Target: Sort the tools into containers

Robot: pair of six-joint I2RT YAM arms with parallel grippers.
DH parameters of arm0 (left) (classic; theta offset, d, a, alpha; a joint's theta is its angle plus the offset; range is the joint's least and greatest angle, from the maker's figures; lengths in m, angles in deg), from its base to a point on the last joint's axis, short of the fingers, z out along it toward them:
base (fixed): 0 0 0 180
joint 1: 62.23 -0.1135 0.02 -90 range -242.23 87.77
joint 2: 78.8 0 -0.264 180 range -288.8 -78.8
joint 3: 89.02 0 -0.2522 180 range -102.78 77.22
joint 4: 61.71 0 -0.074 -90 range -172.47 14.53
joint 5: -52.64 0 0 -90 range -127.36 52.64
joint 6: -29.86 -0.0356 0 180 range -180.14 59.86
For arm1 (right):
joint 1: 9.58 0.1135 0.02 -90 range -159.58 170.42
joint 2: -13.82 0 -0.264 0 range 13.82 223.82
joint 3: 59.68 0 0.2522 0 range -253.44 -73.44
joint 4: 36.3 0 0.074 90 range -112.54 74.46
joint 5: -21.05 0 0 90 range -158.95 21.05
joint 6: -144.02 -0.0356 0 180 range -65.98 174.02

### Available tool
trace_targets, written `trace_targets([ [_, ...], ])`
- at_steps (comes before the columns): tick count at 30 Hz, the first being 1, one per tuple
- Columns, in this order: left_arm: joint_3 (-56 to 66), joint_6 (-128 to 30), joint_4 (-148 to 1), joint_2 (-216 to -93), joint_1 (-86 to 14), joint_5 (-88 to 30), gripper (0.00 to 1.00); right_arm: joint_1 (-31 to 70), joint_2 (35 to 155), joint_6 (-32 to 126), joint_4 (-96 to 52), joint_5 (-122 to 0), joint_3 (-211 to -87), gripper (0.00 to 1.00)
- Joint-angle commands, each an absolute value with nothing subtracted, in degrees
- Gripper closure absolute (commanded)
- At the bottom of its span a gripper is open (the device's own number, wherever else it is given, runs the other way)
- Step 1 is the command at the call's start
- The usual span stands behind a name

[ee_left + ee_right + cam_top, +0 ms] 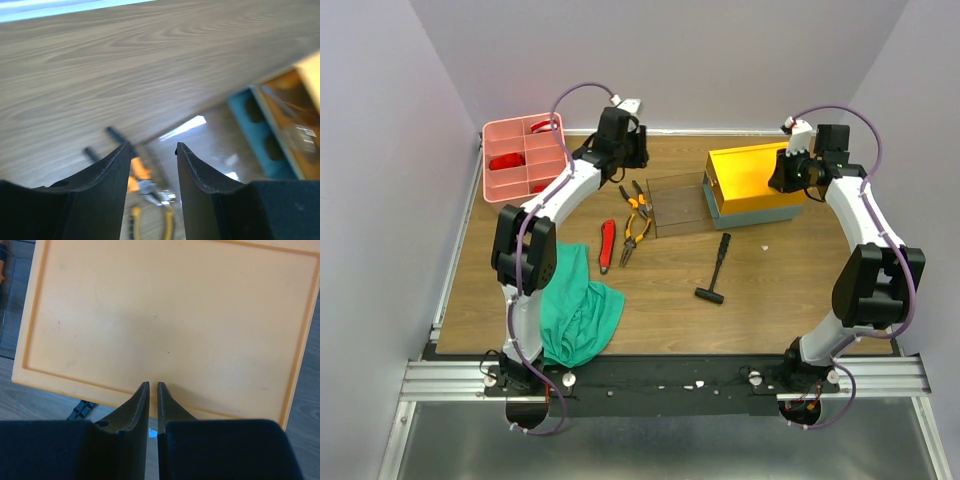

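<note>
My left gripper (624,150) hangs open and empty above the table, right of the pink tray (498,131); red tools lie in some of the tray's compartments. In the left wrist view, orange-handled pliers (138,176) and yellow-handled pliers (170,225) lie below the open gripper (152,146). In the top view, the orange pliers (637,200), yellow pliers (634,236), a red-handled tool (607,245) and the black hammer (717,268) lie on the table. My right gripper (788,176) is shut and empty over the toolbox's yellow top (165,315).
A clear plastic box stands between the pliers and the toolbox (757,208). A green cloth (577,305) lies crumpled beside the left arm's base. Walls close in the table at the back and on both sides.
</note>
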State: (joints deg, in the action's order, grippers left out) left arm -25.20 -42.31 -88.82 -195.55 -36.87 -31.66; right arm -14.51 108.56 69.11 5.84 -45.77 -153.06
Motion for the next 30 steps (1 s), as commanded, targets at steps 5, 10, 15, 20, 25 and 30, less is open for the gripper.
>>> trace_targets([
  [5,-20.4,-41.6,-94.5,-197.1,-39.0,-46.3,0.41,-14.1,110.1,69.4,6.3,-45.9,-154.7,0.81],
  [10,-21.0,-40.0,-94.5,-201.4,-39.1,-48.3,0.35,-14.1,109.4,69.8,6.2,-46.4,-153.4,0.81],
  [15,-22.5,-38.9,-94.7,-204.7,-39.2,-48.6,0.35,-14.1,108.3,70.5,5.8,-47.2,-151.6,0.80],
  [20,-21.2,-36.6,-95.9,-206.0,-39.2,-47.7,0.37,-14.1,108.0,71.1,5.7,-47.9,-151.1,0.81],
  [25,-20.7,-35.0,-97.5,-207.4,-38.9,-46.4,0.52,-14.1,108.3,71.2,5.8,-48.0,-151.4,0.80],
  [30,-17.8,-34.7,-99.7,-207.4,-38.9,-44.6,0.56,-14.2,108.9,71.2,5.8,-47.9,-152.2,0.80],
])
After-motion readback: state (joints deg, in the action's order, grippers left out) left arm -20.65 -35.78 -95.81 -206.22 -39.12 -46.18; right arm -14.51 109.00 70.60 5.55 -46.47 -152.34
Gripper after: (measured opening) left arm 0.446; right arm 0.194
